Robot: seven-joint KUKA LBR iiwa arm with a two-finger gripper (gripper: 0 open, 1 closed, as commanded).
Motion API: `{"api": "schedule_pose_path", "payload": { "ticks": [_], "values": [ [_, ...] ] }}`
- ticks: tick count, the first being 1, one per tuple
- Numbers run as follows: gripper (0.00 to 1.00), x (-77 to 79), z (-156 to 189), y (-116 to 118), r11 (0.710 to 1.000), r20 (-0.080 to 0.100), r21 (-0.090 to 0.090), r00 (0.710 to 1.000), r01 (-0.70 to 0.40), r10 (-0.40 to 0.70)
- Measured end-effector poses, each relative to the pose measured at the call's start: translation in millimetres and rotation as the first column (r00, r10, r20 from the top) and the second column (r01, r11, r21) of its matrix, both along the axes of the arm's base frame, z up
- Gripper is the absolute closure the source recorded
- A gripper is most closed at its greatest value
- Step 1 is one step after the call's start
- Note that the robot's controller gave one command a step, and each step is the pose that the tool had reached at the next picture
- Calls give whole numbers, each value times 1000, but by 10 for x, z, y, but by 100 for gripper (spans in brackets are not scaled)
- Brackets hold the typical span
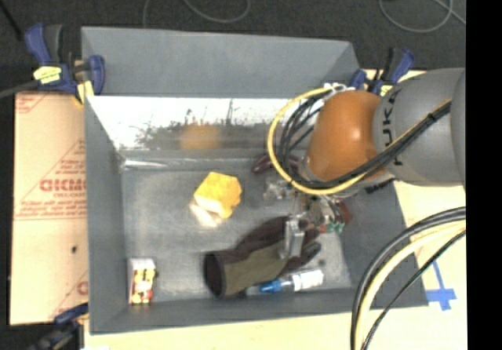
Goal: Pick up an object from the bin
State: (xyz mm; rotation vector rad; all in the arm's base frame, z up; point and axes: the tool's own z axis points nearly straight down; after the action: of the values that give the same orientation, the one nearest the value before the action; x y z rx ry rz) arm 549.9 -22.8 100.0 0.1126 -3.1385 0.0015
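Note:
My gripper (295, 238) hangs below the orange-covered wrist in the right half of the bin. It is right over the upper right end of a dark olive-brown cloth thing (245, 266), like a sock or glove, that lies slanted across the bin's front. Whether it touches the cloth I cannot tell. A white marker with a blue part (296, 283) lies just in front of the cloth, under its right end. A yellow sponge-like lump with a white underside (217, 195) sits to the left of the gripper, near the middle of the bin.
A small box printed in red, yellow and white (142, 280) stands in the front left corner. The arm with its looped cables covers the bin's right rear part. Bare floor lies along the back wall and at the left.

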Motion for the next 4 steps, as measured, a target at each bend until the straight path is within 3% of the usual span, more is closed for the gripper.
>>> {"api": "schedule_pose_path", "payload": {
  "ticks": [1, 2, 3, 4],
  "values": [
    [100, 15, -281, 158, 989, 7, 1, 989, 149, -149],
    [100, 15, -281, 158, 989, 7, 1, 989, 149, -149],
    [100, 26, 506, 121, 995, 8, 0, 995, 98, -98],
    [100, 26, 506, 121, 995, 9, 0, 995, 97, -97]
  ]
}}
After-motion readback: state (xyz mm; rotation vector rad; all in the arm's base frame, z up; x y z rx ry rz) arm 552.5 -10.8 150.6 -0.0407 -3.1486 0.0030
